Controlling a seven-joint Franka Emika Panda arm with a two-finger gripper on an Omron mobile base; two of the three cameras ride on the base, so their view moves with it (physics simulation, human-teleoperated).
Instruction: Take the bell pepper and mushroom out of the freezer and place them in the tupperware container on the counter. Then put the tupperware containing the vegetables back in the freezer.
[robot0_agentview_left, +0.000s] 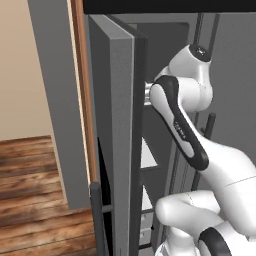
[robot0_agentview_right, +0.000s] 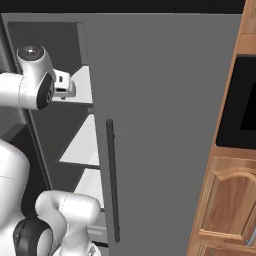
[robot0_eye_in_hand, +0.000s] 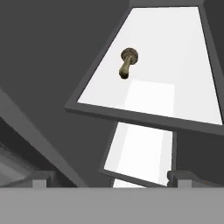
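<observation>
The freezer (robot0_agentview_right: 75, 50) stands open and my arm reaches into it. On its upper white shelf (robot0_eye_in_hand: 183, 57) lies the mushroom (robot0_eye_in_hand: 127, 61), tan cap and pale stem, tipped on its side near the shelf's left part. My gripper (robot0_eye_in_hand: 111, 179) is open, fingertips (robot0_eye_in_hand: 41, 179) spread wide with nothing between them, some way short of the mushroom and below that shelf's front edge. A second white shelf (robot0_eye_in_hand: 140, 153) lies lower down. My wrist (robot0_agentview_right: 62, 85) sits at upper-shelf height. The bell pepper, the tupperware container and the counter are out of view.
The open freezer door (robot0_agentview_left: 117, 125) stands edge-on close to the left of my arm. The fridge's shut grey door (robot0_agentview_right: 165, 125) with a dark bar handle (robot0_agentview_right: 111, 180) is on the right. Wooden cabinets (robot0_agentview_right: 225, 200) flank it. Wood floor (robot0_agentview_left: 30, 190) lies lower left.
</observation>
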